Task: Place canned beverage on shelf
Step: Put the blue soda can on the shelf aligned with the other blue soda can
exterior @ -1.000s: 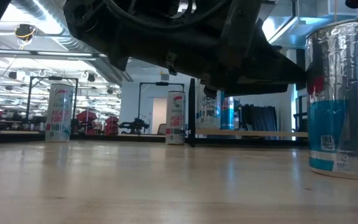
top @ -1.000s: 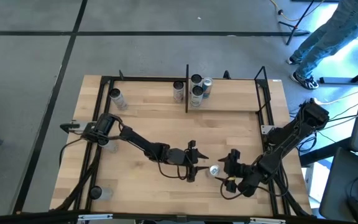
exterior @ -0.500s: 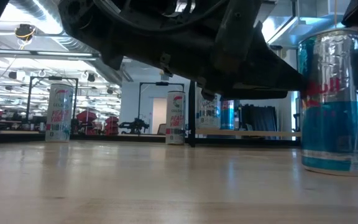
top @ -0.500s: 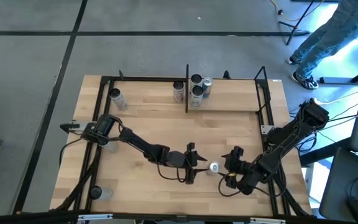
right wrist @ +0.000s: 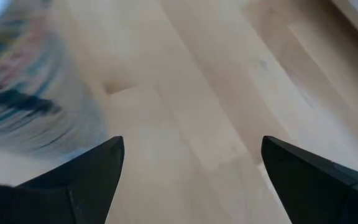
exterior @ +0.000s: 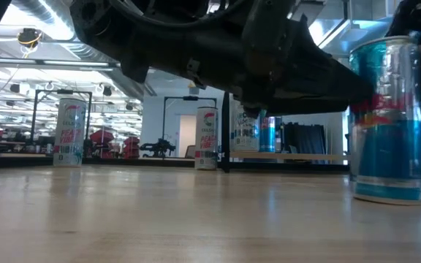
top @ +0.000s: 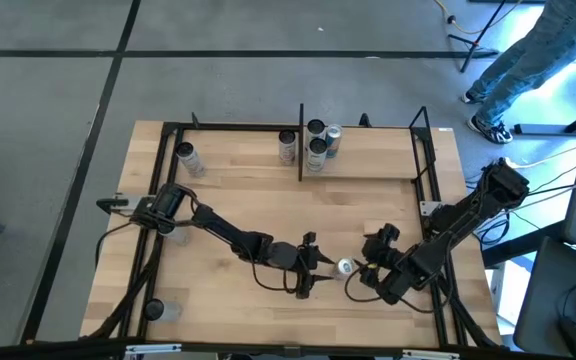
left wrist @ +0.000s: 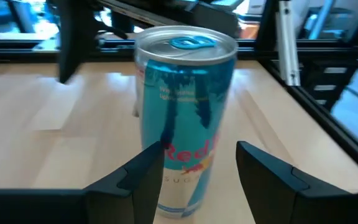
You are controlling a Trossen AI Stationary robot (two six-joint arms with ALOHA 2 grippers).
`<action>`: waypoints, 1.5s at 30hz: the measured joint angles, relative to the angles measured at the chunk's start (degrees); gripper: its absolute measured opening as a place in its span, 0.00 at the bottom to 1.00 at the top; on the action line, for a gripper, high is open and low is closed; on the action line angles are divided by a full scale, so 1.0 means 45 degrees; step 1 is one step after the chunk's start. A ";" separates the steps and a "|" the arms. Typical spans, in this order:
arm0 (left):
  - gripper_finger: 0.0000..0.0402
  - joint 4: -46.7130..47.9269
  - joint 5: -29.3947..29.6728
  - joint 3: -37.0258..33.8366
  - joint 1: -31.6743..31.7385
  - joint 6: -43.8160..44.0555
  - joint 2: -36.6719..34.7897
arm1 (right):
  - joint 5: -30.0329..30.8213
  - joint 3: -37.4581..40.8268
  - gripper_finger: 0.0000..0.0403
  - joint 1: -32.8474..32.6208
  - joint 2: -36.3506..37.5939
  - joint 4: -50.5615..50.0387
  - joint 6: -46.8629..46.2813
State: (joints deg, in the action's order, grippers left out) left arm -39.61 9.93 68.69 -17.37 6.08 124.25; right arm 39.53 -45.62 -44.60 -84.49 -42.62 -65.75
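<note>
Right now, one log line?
blue can upright on table | left gripper part open just short of it | right gripper open beside | shelf pending

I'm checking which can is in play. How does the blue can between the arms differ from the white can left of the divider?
The blue can is blue and silver; the white can is white with red lettering. The blue can stands mid-table before the left gripper; the white can stands at the back, beside the divider. Both are upright.

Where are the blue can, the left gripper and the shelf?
blue can point(left wrist: 185, 118), left wrist view, middle of its side.
left gripper point(left wrist: 197, 168), left wrist view, midway between its fingers, part open just short of the can.
shelf point(top: 368, 168), high view, bare board in front of its cans.
</note>
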 joint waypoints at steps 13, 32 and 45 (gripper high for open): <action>0.48 0.3485 -0.1341 -0.0015 0.0019 0.0333 -0.1035 | -0.1994 -0.2996 0.91 -0.0870 0.0000 -0.2856 0.1003; 0.48 0.4021 -0.1088 -0.0015 -0.0068 0.0279 -0.1127 | 0.0730 -0.2835 0.91 -0.0902 -0.0343 0.0923 0.3763; 0.48 0.4103 -0.1088 -0.0015 -0.0063 0.0282 -0.1132 | -0.0685 -0.2337 0.73 0.0265 -0.1141 0.2220 0.4882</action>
State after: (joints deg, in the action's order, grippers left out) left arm -21.15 5.04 68.62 -17.65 7.34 119.15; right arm 36.45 -56.14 -43.41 -89.62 -32.63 -43.78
